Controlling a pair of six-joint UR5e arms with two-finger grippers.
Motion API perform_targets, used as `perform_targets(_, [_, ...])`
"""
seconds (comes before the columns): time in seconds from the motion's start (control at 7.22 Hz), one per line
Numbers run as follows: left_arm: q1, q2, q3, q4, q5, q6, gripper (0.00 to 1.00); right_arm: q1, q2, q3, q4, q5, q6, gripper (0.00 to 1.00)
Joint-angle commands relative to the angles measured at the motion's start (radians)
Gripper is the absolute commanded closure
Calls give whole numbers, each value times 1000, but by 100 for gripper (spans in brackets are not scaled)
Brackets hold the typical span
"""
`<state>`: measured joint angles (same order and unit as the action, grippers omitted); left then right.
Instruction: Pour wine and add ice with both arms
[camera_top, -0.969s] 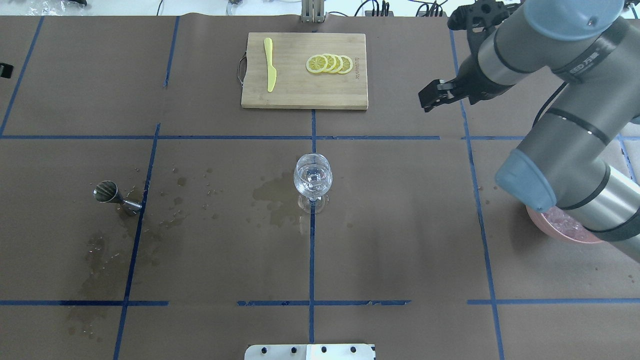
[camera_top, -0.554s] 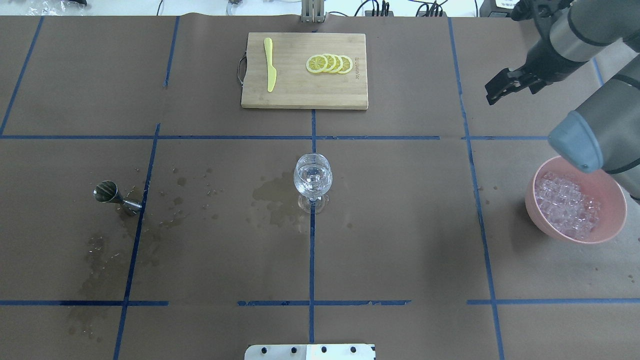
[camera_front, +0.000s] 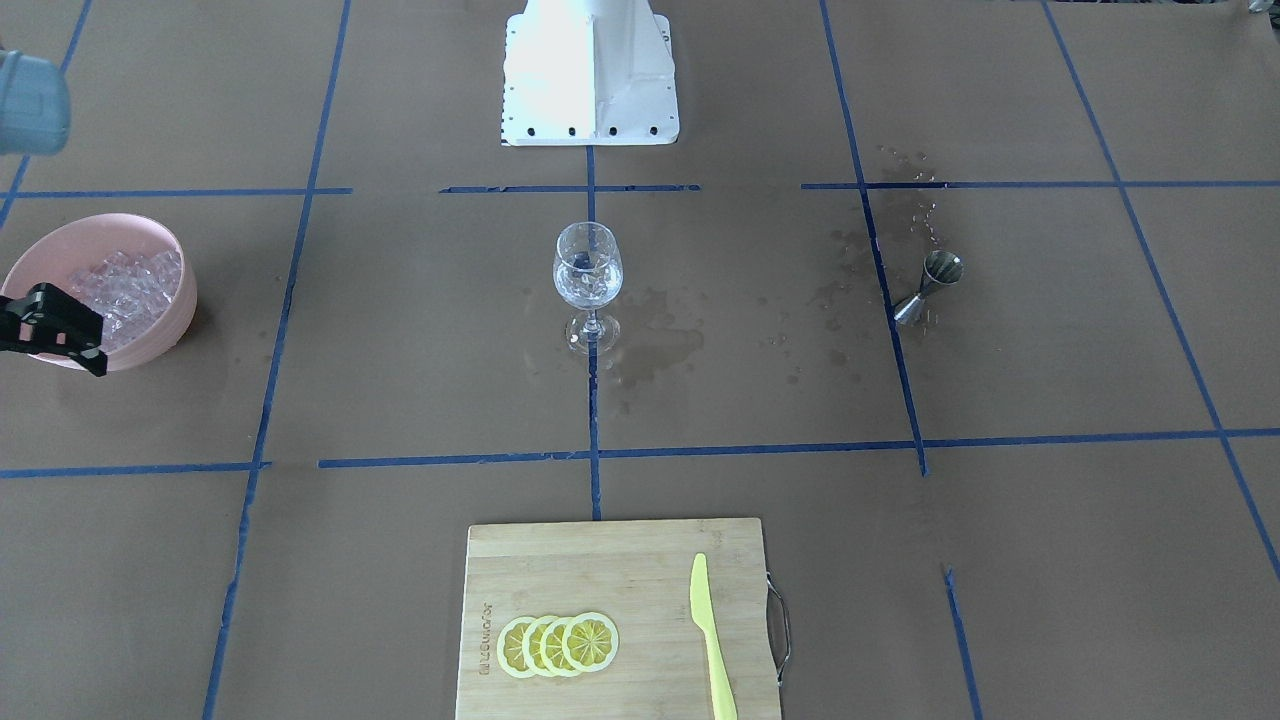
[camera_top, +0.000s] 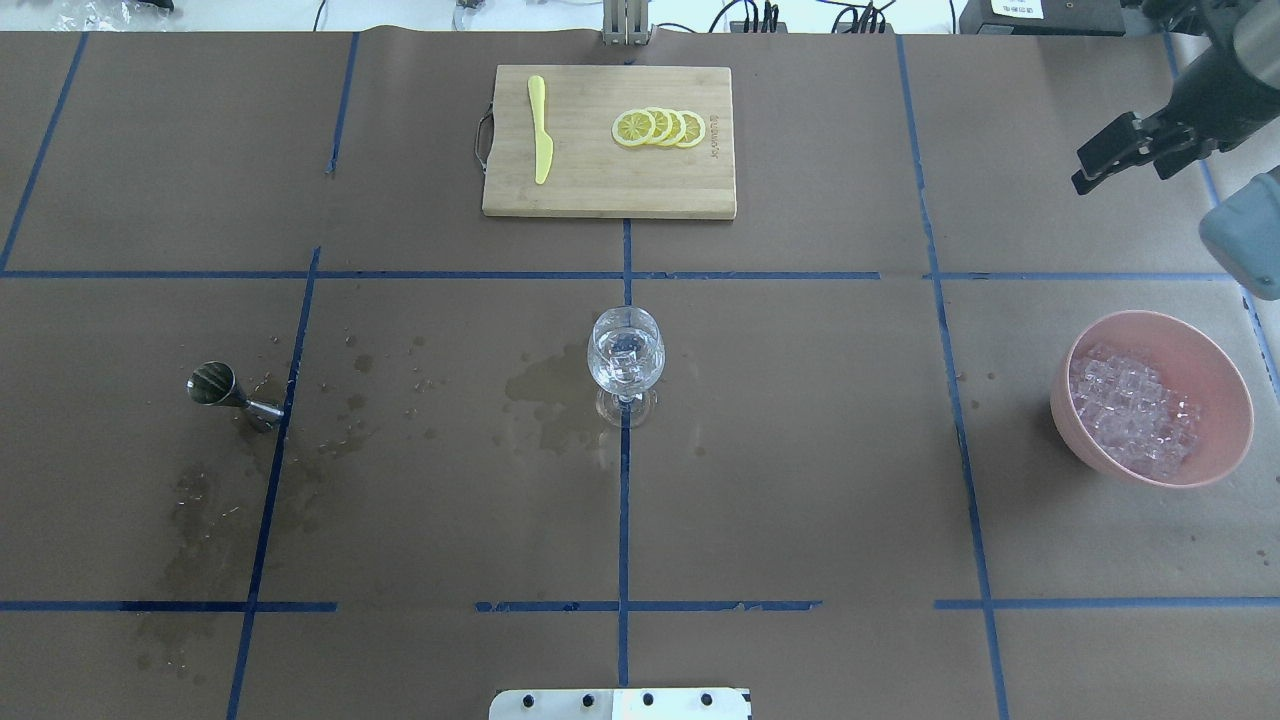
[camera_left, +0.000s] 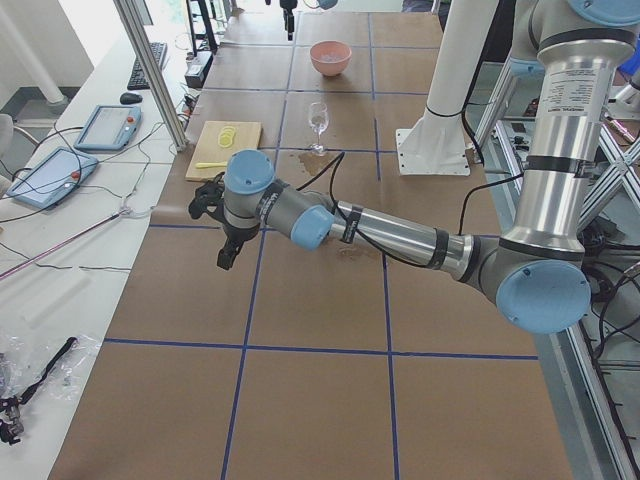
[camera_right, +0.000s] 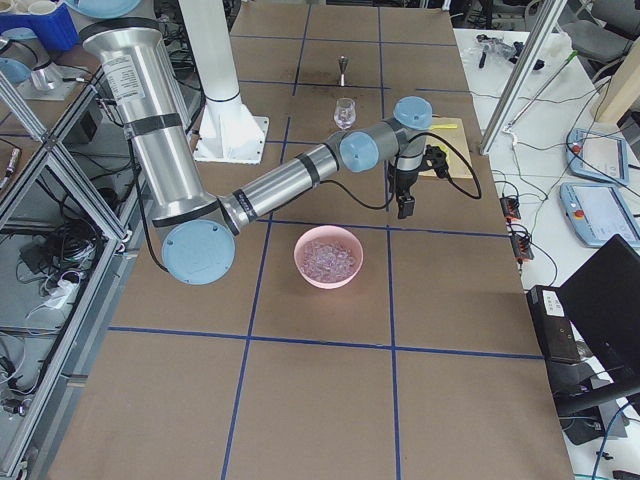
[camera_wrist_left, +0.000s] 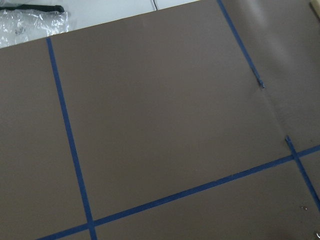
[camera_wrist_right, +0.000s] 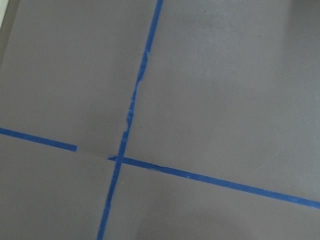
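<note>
A clear stemmed glass (camera_top: 626, 360) (camera_front: 587, 275) stands at the table's centre with ice cubes inside. More ice (camera_top: 1130, 405) fills a pink bowl (camera_top: 1235, 400) (camera_front: 172, 318) at the right. My right gripper (camera_top: 1090, 170) (camera_front: 98, 345) hangs beyond the bowl near the far right edge, wide open and holding nothing. My left gripper (camera_left: 226, 258) shows only in the exterior left view, above bare table at the left end, wide open and empty. No wine is in view. The wrist views show mostly brown paper and blue tape.
A metal jigger (camera_top: 225, 388) stands at the left amid wet stains. A wooden cutting board (camera_top: 600, 190) at the far middle carries lemon slices (camera_top: 660, 128) and a yellow knife (camera_top: 540, 130). A wet patch lies left of the glass. The white robot base (camera_front: 590, 70) is at the near edge.
My right arm has swung right and away from the table's middle toward the far right edge, uncovering the pink bowl. The glass, jigger and board have not moved.
</note>
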<state>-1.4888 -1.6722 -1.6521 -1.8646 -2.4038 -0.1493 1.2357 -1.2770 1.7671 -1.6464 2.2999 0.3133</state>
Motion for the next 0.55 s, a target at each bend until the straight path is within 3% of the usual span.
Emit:
perform_targets(0.0, [-8,8,38,1,6,-38,0,108,-48,-60,-6,67,-127,0])
perform_targets(0.28, [-8,6,48,11,21,-30,0,180,-77,-119,-4,66,-204,0])
perform_targets(0.42, [-8,6,37,83,25,9,0,227,-79,-173,-4,55,-314,0])
